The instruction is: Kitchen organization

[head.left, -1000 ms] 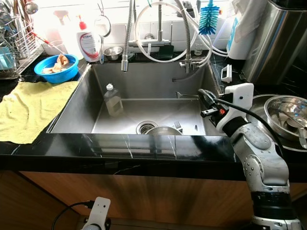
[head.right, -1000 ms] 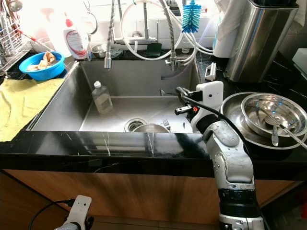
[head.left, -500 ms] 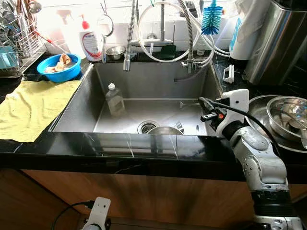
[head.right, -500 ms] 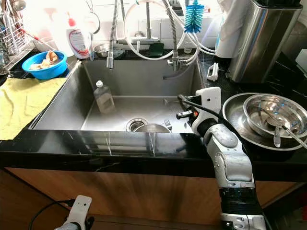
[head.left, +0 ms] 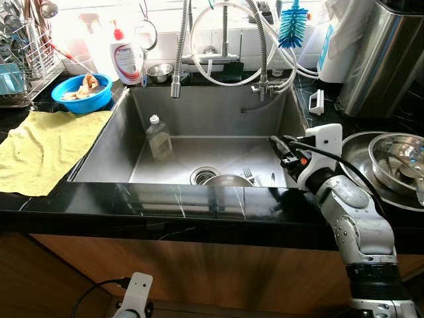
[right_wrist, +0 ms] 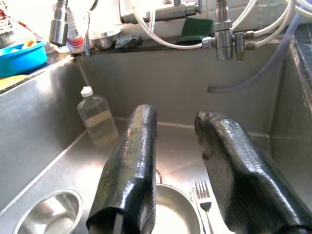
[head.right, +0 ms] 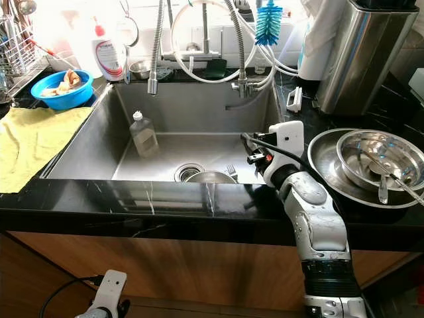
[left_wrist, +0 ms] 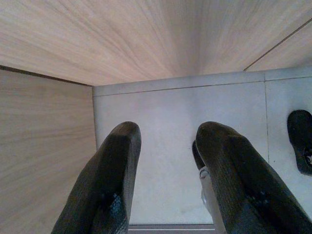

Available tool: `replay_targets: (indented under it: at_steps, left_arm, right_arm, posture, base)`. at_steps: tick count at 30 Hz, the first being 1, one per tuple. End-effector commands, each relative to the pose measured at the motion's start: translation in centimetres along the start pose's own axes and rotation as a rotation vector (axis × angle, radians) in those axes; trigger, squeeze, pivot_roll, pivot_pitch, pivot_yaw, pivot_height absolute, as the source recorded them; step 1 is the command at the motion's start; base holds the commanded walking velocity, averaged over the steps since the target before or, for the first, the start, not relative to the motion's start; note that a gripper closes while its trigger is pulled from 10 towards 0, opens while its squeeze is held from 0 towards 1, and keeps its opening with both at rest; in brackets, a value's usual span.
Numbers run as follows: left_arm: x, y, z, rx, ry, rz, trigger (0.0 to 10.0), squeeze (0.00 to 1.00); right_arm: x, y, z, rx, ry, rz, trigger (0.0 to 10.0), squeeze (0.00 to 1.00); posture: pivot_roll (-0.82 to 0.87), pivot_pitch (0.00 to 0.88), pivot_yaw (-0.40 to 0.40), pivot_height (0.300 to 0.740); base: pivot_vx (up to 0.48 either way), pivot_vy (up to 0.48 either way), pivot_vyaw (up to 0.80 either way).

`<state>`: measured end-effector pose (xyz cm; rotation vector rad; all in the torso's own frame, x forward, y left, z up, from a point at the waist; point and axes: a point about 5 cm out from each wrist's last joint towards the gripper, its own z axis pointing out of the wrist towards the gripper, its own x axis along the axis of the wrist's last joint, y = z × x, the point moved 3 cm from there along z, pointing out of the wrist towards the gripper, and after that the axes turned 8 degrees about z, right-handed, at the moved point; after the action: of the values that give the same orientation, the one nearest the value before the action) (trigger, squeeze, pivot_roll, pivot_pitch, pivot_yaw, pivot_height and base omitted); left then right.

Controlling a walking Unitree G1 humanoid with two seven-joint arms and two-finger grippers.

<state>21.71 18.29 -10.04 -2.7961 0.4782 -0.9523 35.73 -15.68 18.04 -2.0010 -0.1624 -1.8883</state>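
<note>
right gripper [right_wrist: 178,161]: over the right side of the sink, fingers spread apart with nothing between them. Compared with half a second back the fingertips have nudged a bit further left over the basin, and the wrist looks a touch lower.
left gripper [left_wrist: 168,170]: hanging down by the wooden cabinet front, pointing at pale floor tiles, fingers apart and empty. Same as before as far as I can tell.
sink [head.left: 106,142]: steel basin set in the black counter, no change.
bottle [head.left: 158,137]: small clear one with a white cap, standing upright against the back left of the basin, hasn't moved.
bowl [head.left: 226,179]: steel, sitting on the basin floor just right of the drain [head.left: 202,175], to the left of the right gripper.
fork [right_wrist: 204,195]: lying flat next to that bowl.
yellow cloth [head.left: 40,149]: spread on the counter left of the sink.
blue bowl [head.left: 81,94]: behind the cloth, with scraps in it.
stacked steel bowls [head.left: 394,156]: on the counter right of the arm.
camera: barely shifted since the last frame.
</note>
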Motion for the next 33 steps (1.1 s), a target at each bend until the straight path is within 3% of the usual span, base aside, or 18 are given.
replay_targets:
  at_steps: [1, 2, 13, 14, 15, 16, 22, 23, 24, 27, 33]
  left_arm:
    - [-0.6, -0.3, -0.1, -0.001, -0.017, 0.006, 10.0, 0.0]
    - [-0.6, -0.3, -0.1, -0.001, -0.017, 0.005, 10.0, 0.0]
    - [-0.6, -0.3, -0.1, 0.0, -0.017, 0.005, 10.0, 0.0]
    - [-0.6, -0.3, -0.1, 0.0, -0.017, 0.007, 10.0, 0.0]
    - [-0.6, -0.3, -0.1, 0.0, -0.016, 0.009, 10.0, 0.0]
    - [-0.6, -0.3, -0.1, 0.001, -0.016, 0.009, 10.0, 0.0]
    - [-0.6, -0.3, -0.1, 0.001, -0.016, 0.009, 10.0, 0.0]
    - [-0.5, -0.3, -0.1, -0.001, -0.015, 0.011, 10.0, 0.0]
    - [-0.5, -0.3, -0.1, -0.004, -0.014, 0.016, 10.0, 0.0]
    - [-0.4, -0.3, -0.1, -0.005, -0.013, 0.017, 10.0, 0.0]
    - [-0.5, -0.3, -0.1, -0.001, -0.014, 0.014, 10.0, 0.0]
  right_arm:
    - [1.1, -0.7, 0.0, 0.01, 0.049, -0.041, 10.0, 1.0]
    - [1.3, -0.8, 0.0, 0.005, 0.058, -0.056, 10.0, 0.58]
    - [1.9, -1.0, 0.0, -0.003, 0.088, -0.078, 10.0, 0.58]
    - [3.7, -1.6, -1.1, -0.039, 0.163, -0.189, 10.0, 0.0]
    - [6.2, -2.5, -3.2, -0.095, 0.287, -0.309, 10.0, 0.14]
    - [7.2, -2.5, -4.3, -0.137, 0.347, -0.318, 10.0, 1.0]
    - [7.5, -2.2, -4.7, -0.165, 0.366, -0.313, 10.0, 1.0]
    - [7.8, -1.8, -5.5, -0.212, 0.384, -0.33, 10.0, 0.0]
    - [7.8, -1.1, -6.5, -0.278, 0.4, -0.347, 10.0, 0.0]
    - [7.4, -0.7, -6.6, -0.303, 0.389, -0.352, 10.0, 0.0]
    - [7.6, -1.5, -7.3, -0.358, 0.44, -0.405, 10.0, 0.0]
  posture:
    - [-0.19, 0.0, 0.071, 0.74]
    - [-0.19, 0.0, 0.07, 0.74]
    - [-0.19, 0.0, 0.071, 0.74]
    - [-0.2, 0.0, 0.071, 0.74]
    - [-0.2, 0.0, 0.07, 0.74]
    - [-0.2, 0.0, 0.07, 0.74]
    - [-0.2, 0.0, 0.069, 0.74]
    - [-0.21, 0.0, 0.073, 0.74]
    - [-0.21, 0.0, 0.074, 0.74]
    - [-0.21, 0.0, 0.071, 0.74]
    - [-0.2, 0.0, 0.069, 0.74]
  base:
    - [0.0, 0.0, 0.0]
    - [0.0, 0.0, 0.0]
    - [0.0, 0.0, 0.0]
    - [0.0, 0.0, 0.0]
    - [0.0, 0.0, 0.0]
    - [0.0, 0.0, 0.0]
    - [0.0, 0.0, 0.0]
    - [0.0, 0.0, 0.0]
    - [0.0, 0.0, 0.0]
    - [0.0, 0.0, 0.0]
    - [0.0, 0.0, 0.0]
